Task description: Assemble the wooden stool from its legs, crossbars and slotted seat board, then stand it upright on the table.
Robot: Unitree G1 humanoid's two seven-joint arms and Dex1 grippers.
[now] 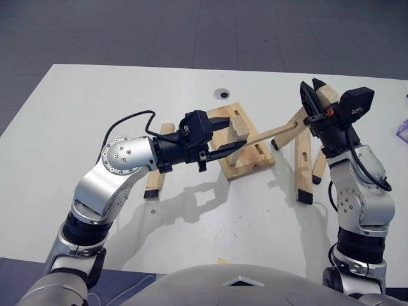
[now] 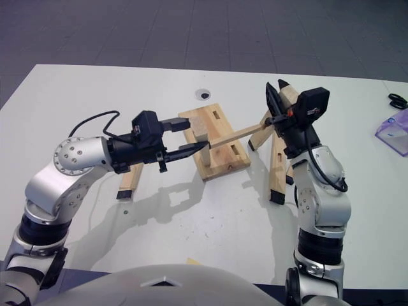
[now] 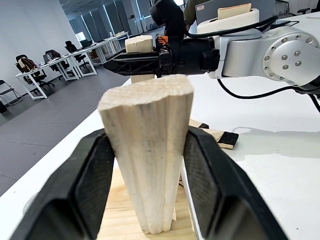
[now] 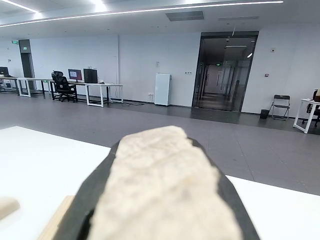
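Pale wooden leg block sits pinched in the left hand above the slotted light-wood seat board at frame centre; the right hand, upper right, grips a wooden leg-and-crossbar piece.

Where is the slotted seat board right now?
In the left eye view the seat board lies mid-table, near the round hole, beneath the left gripper.

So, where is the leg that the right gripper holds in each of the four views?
Left eye view: leg upper right, in the right gripper.
Right eye view: leg right of centre, near the top.
Left wrist view: leg far behind, across the other arm's black jaws.
Right wrist view: leg close up, between its jaws.
Shared landmark: the slotted seat board.
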